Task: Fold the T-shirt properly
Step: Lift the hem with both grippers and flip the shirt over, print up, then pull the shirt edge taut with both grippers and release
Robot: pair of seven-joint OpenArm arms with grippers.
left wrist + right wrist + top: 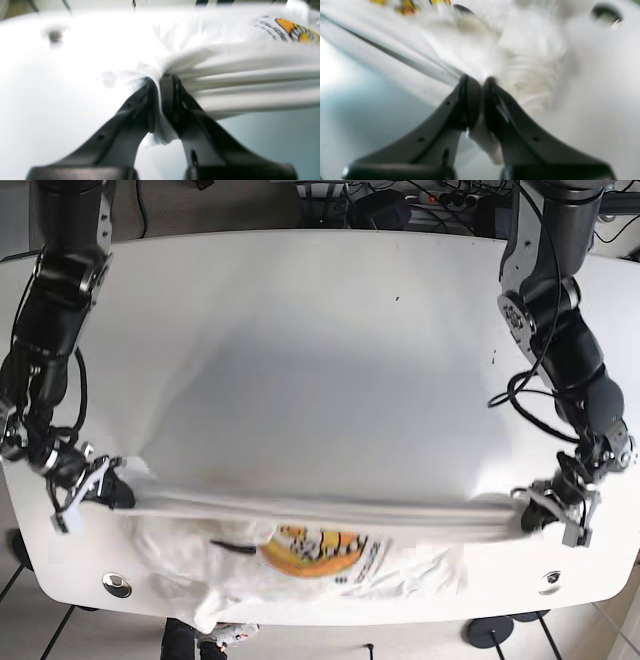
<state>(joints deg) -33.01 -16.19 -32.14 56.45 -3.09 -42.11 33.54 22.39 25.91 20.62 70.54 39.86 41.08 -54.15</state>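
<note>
The white T-shirt, with an orange and yellow print, hangs stretched across the table's near edge in the base view. My left gripper is shut on the shirt's right end; in the left wrist view the gripper pinches bunched white T-shirt cloth. At the other end my right gripper is shut on the cloth as well, and the right wrist view shows that gripper clamping the T-shirt fabric. The taut fold runs between both grippers, with the rest drooping toward the front edge.
The white table stretches away behind the shirt. Metal grommets sit at the front left corner and front right corner. Cables and dark gear lie beyond the far edge.
</note>
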